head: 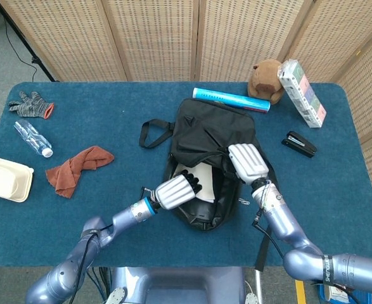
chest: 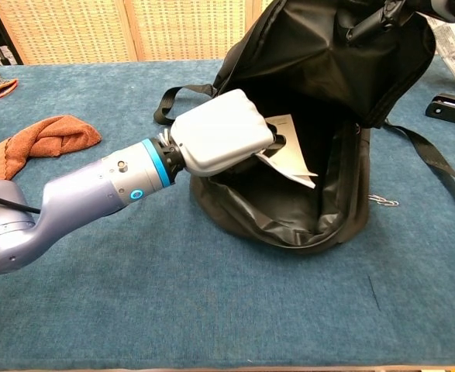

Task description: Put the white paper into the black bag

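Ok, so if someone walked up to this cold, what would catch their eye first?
Probably the black bag mid-table, its mouth lifted open by the right hand. Next, the left hand reaching into that mouth and holding the white paper, which sits mostly inside the bag. The rust-coloured cloth to the left stands out too.

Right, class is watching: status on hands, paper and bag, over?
Left hand holds paper inside bag. Right hand holds the bag's flap up. Nothing in the way.
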